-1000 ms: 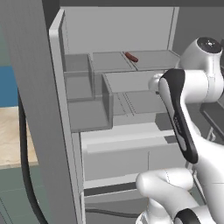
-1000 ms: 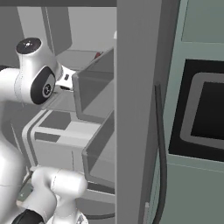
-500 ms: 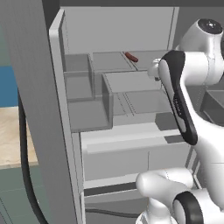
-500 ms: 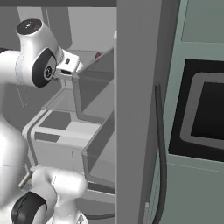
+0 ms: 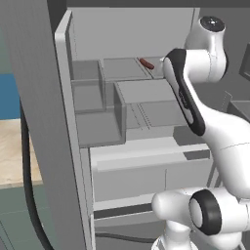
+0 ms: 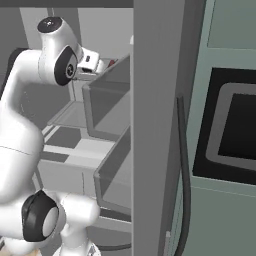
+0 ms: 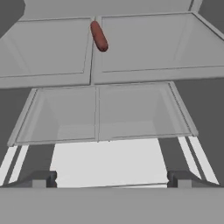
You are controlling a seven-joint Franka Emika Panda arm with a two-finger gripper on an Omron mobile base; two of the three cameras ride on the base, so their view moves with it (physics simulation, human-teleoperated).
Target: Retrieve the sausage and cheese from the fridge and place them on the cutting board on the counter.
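flat, even rendered light, soft faint shadows, no glare, slightly coarse, blurry edges

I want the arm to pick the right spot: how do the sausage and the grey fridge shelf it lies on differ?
The sausage is dark red; the shelf is pale grey. The sausage is a small rounded cylinder; the shelf is a broad flat panel. The sausage lies slanted across the seam between two shelf panels, whose edges run straight. Both sit in the open fridge.

Inside the fridge (image 5: 122, 34), door swung open

The sausage (image 5: 146, 63) lies on an upper shelf (image 5: 124, 68) toward the back, right by the divider between two sections. Below and in front of it sit two side-by-side bins (image 7: 100, 113). The counter (image 5: 12, 151) is off to the fridge's left.
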